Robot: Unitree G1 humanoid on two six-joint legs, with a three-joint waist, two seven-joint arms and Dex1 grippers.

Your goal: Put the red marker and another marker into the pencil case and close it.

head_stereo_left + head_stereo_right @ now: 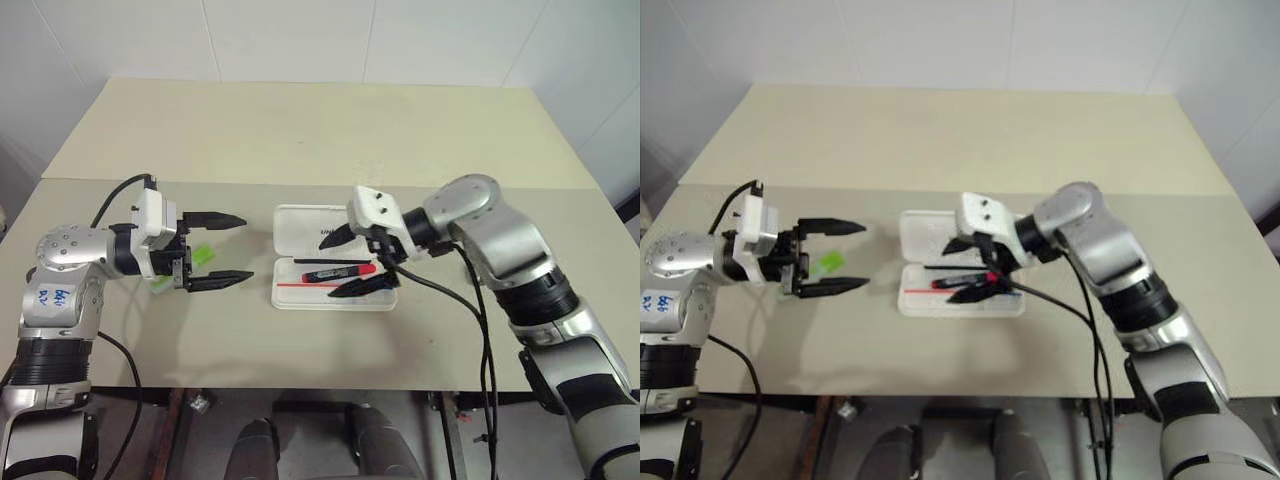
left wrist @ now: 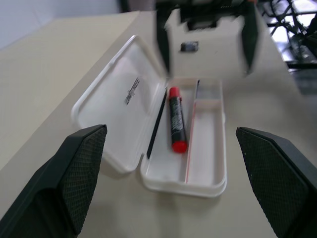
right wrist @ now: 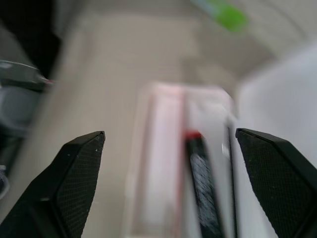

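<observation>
the right claw (image 1: 353,262) hangs at frame centre with its fingers spread wide and empty, just above the open pencil case (image 1: 300,225). the red marker (image 1: 338,271) lies inside the tray, loose. the left claw (image 1: 216,250), centre-left, is also spread wide and empty, the green marker (image 1: 200,256) lying on the desk (image 1: 320,130) beneath it. that marker looks light, stiff and smooth (likely to roll), so a grip across the middle of its barrel seems safest. the case's thin hinged lid should swing shut under a gentle push at its free edge.
</observation>
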